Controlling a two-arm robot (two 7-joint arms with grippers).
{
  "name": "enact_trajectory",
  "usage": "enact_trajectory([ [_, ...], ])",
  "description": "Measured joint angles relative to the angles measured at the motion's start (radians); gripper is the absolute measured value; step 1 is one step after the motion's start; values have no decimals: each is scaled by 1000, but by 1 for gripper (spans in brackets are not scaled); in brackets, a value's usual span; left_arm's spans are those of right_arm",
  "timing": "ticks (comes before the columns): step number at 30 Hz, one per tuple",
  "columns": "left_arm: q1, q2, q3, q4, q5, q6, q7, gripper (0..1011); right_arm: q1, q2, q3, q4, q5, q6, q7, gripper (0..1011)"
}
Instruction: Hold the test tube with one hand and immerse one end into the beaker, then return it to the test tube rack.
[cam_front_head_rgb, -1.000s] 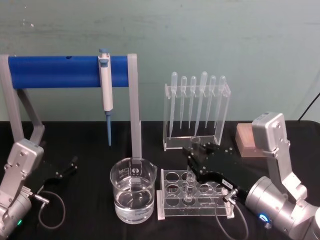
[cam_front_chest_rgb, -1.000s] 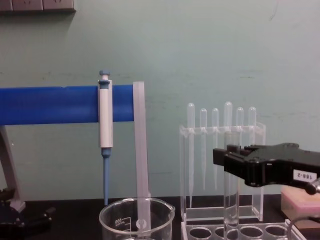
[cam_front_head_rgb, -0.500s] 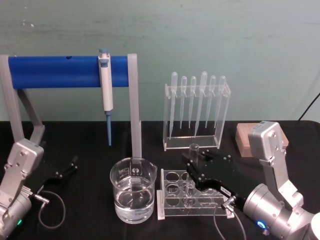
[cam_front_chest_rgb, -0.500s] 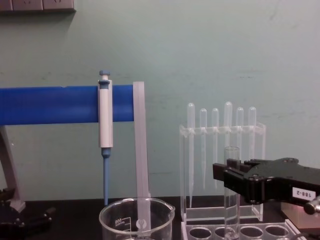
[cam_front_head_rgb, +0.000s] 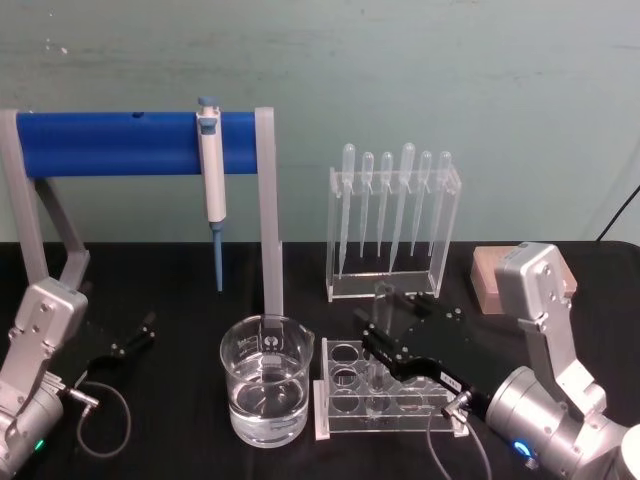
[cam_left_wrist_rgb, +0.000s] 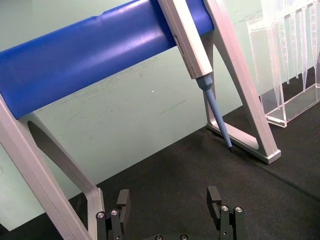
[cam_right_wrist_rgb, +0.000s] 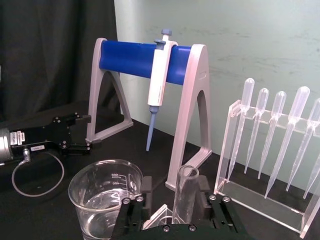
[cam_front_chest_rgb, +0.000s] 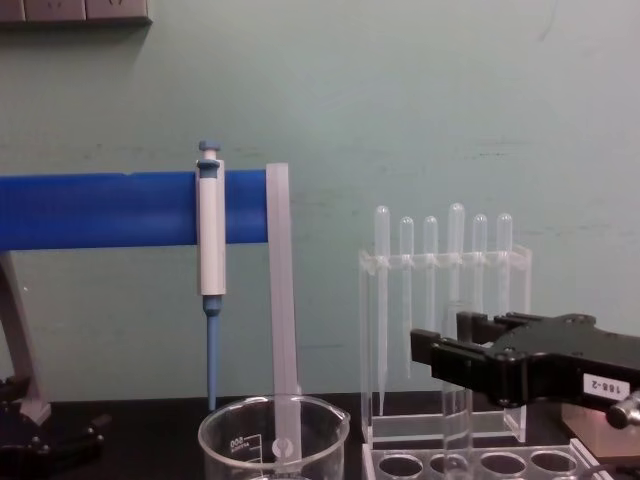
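The right gripper (cam_front_head_rgb: 378, 335) reaches in from the right side of the black table (cam_front_head_rgb: 170, 400). It is black and flat, with a white label, and its silver wrist has a blue light. Its jaws are opening around the test tube (cam_front_head_rgb: 380, 318). The wrist camera shows this well: the clear tube (cam_right_wrist_rgb: 185, 195) stands upright between the two black fingers (cam_right_wrist_rgb: 145, 192), and its open rim sticks up above them.

The bottom of the tube is down at the clear rack (cam_front_head_rgb: 390, 395) with round holes. From the chest camera, the tube (cam_front_chest_rgb: 455, 420) goes down to a hole in the rack (cam_front_chest_rgb: 480, 465). The tube is resting in the rack.

The beaker (cam_front_head_rgb: 266, 378) sits just to the left of the rack. It is wide and clear, with white marks, and it has water in it. The tube is apart from the beaker.

Behind them is a clear stand with thin pipettes (cam_front_head_rgb: 393, 200). A blue-and-white pipettor (cam_front_head_rgb: 211, 180) hangs on a big blue bar (cam_front_head_rgb: 105, 142).

The left gripper (cam_front_head_rgb: 135, 337) rests low on the left side of the table. Its fingers (cam_left_wrist_rgb: 123, 202) are spread apart and hold nothing.
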Motion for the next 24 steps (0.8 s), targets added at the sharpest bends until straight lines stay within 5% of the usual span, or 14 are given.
enact_trajectory([
  [15,0,0,0,0,0,0,0,1000,-14,15,52,-107,22,1,-5,985],
  [24,0,0,0,0,0,0,0,1000,-77,23,164,-165,66,-42,-57,1004],
])
